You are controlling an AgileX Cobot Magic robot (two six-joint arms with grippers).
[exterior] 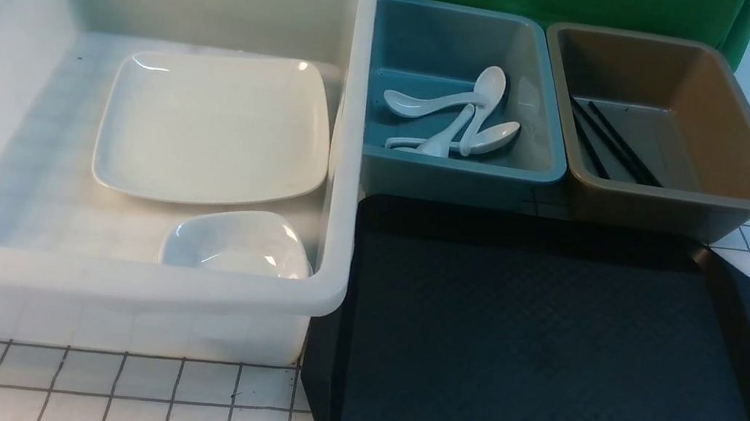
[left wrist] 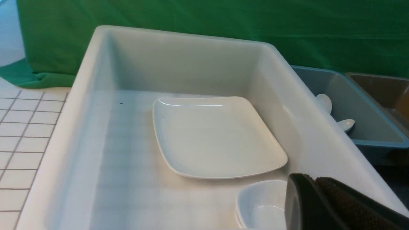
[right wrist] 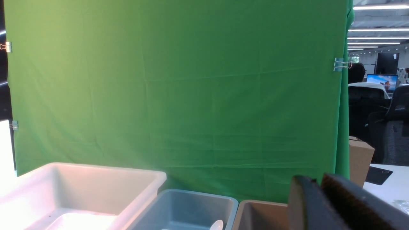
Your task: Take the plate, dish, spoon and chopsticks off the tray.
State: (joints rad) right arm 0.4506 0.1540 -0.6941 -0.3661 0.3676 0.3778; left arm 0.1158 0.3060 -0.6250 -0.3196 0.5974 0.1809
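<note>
The black tray [exterior: 546, 352] lies at the front right with nothing on it. The big white square plate [exterior: 210, 129] [left wrist: 214, 137] rests flat in the white tub [exterior: 116, 277], and the small white dish [exterior: 238, 243] [left wrist: 258, 204] sits next to it at the tub's near right corner. White spoons [exterior: 461, 120] lie in the blue bin [exterior: 462, 168]; I cannot tell the task's spoon from the others. The black chopsticks [exterior: 614, 152] lie in the brown bin [exterior: 678, 194]. My left gripper [left wrist: 311, 177] is held shut and empty in front of the tub. My right gripper [right wrist: 318, 179] is raised, its tips a crack apart, holding nothing.
The tub stands to the left of the tray, with the two bins side by side behind the tray. A green cloth backdrop [right wrist: 179, 95] closes off the far side. White gridded tabletop [exterior: 100, 392] shows in front of the tub and to the right of the tray. Neither arm shows in the front view.
</note>
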